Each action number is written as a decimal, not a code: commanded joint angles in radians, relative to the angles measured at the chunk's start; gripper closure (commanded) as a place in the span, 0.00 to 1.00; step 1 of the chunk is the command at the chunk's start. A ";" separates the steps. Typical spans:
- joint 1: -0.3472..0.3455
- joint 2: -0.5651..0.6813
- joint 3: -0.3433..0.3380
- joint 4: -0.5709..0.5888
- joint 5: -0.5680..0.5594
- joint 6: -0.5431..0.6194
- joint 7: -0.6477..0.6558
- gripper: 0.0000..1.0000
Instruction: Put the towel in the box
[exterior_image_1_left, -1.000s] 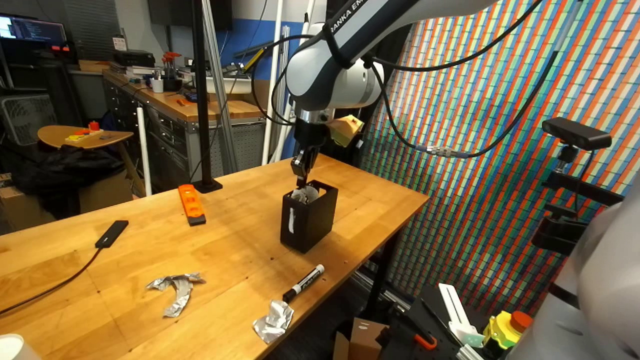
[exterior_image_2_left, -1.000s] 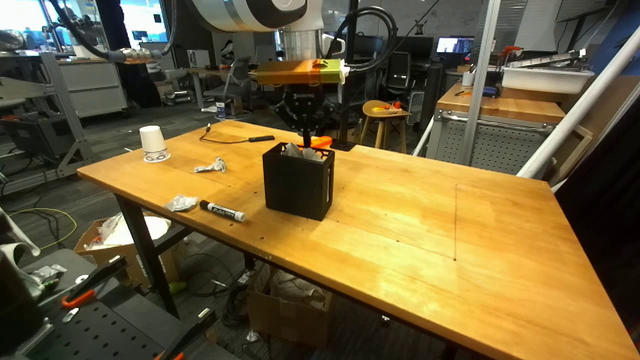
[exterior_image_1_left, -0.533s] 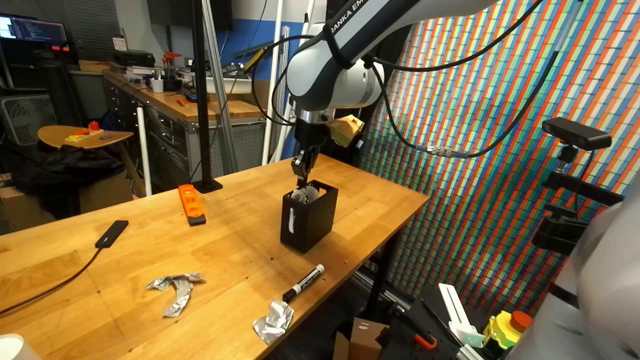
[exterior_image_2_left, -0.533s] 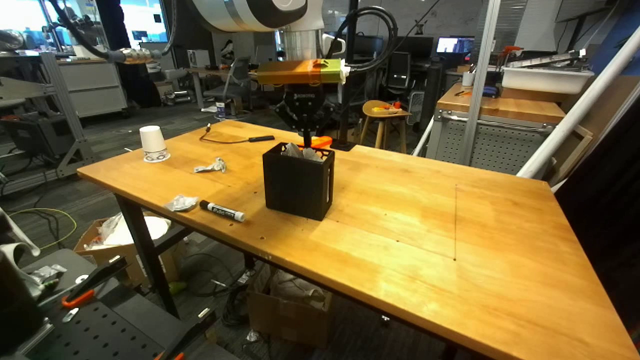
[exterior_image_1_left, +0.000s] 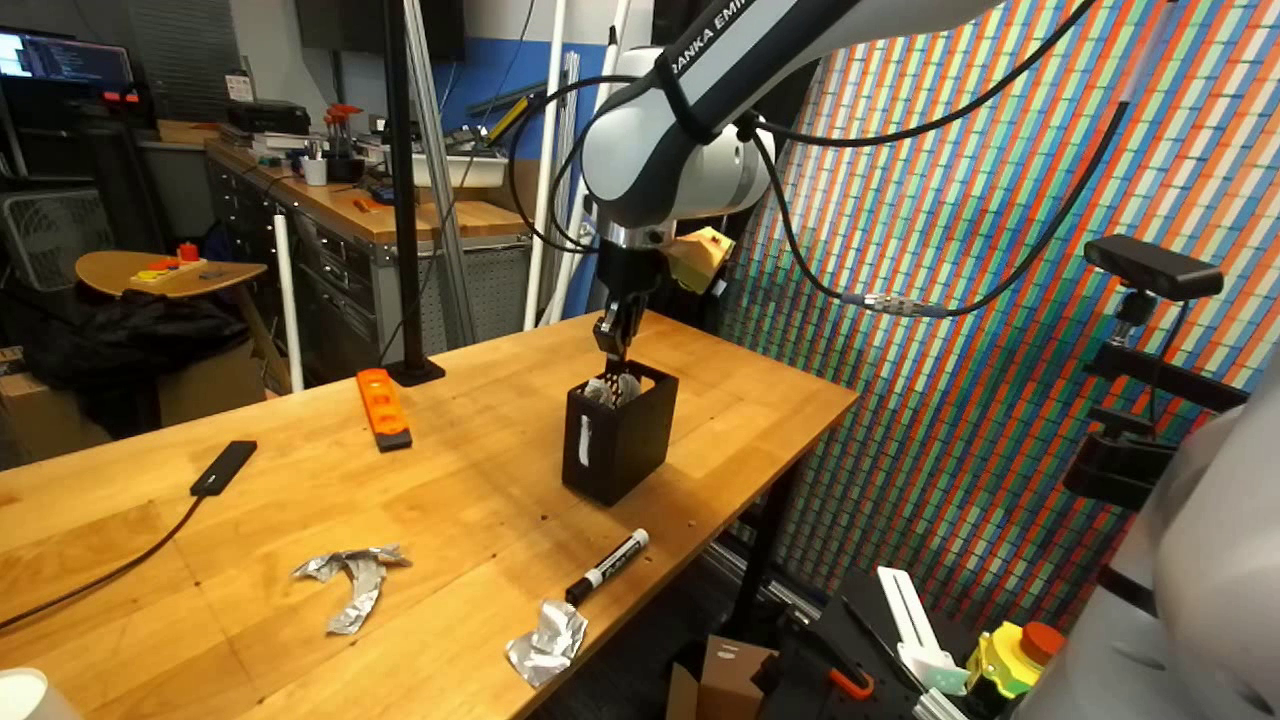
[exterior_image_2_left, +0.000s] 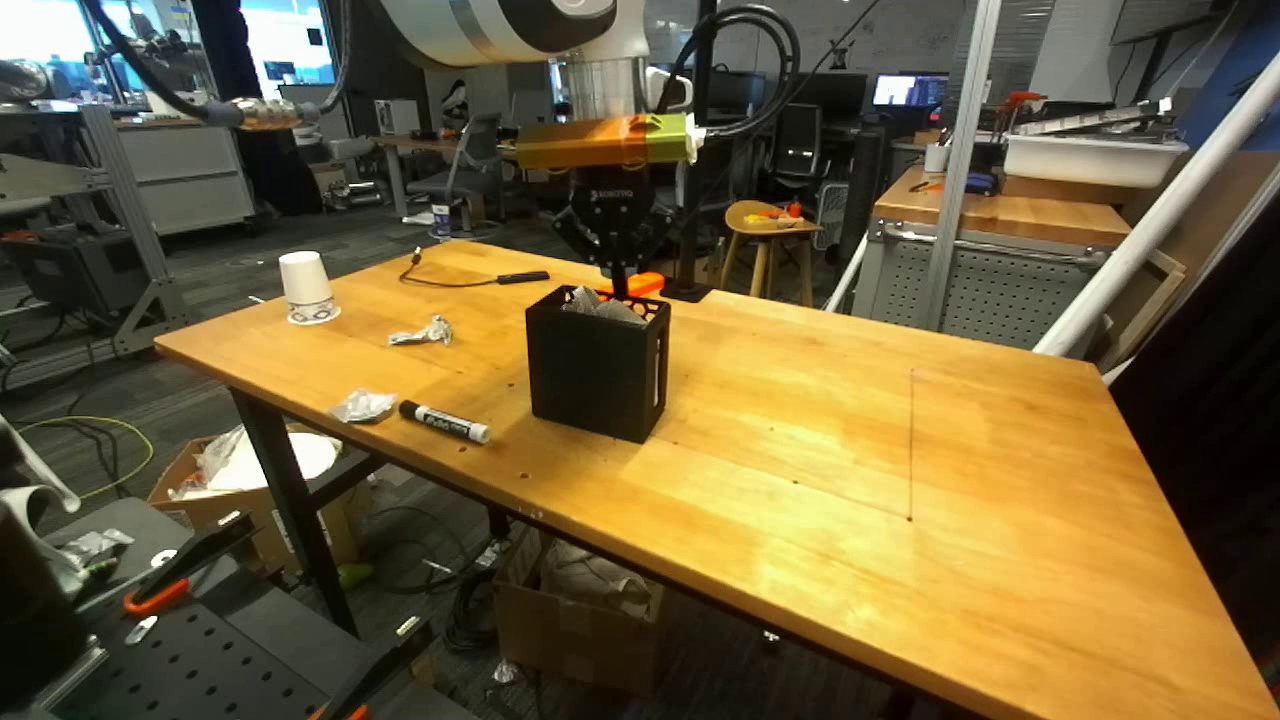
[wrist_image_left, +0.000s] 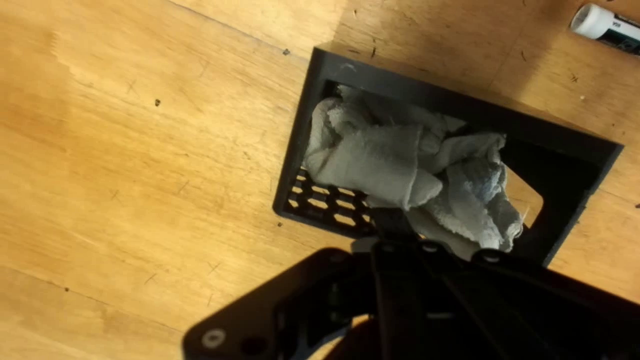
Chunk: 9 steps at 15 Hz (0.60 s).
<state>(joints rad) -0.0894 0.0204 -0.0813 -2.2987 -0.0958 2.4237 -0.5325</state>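
1. Wrist view: the towel (wrist_image_left: 370, 155) lies crumpled inside the black box (wrist_image_left: 400, 85), its underside out of sight and part of its edge covered by the gripper (exterior_image_2_left: 619, 288).
2. The gripper's fingers are together, tips down at the mouth of the box beside the cloth; whether they touch the towel cannot be told.
3. Six-sided holes show in one wall of the box, which stands upright on the wooden table (exterior_image_2_left: 850, 430). A pale strip (exterior_image_1_left: 585, 440) on a narrow side is too small to identify.
4. "ROBOTIQ" reads faintly on the gripper. Lettering on the arm (exterior_image_1_left: 715, 55) shows as "RANKA EMI", cut short at the top.
5. Near the box lies a black-and-white marker (exterior_image_2_left: 446, 422), its print hard to read; the wrist view cuts it off at the upper right.
6. One crumpled foil piece (exterior_image_1_left: 547, 643) sits just beside the marker, another foil scrap (exterior_image_1_left: 362, 585) well apart from the box.
7. An upturned white cup (exterior_image_2_left: 304, 285) stands near a table edge, mostly cut off in an exterior view.
8. Below the table, a cardboard carton (exterior_image_2_left: 575, 650) holds pale, cloth-like stuff, hard to make out.
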 joint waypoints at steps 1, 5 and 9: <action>-0.008 -0.033 -0.008 -0.036 -0.039 -0.011 0.022 1.00; -0.008 -0.029 -0.008 -0.060 -0.034 -0.012 0.023 1.00; -0.007 -0.022 -0.007 -0.070 -0.029 -0.010 0.023 1.00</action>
<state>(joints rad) -0.0965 0.0178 -0.0873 -2.3572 -0.1111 2.4207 -0.5249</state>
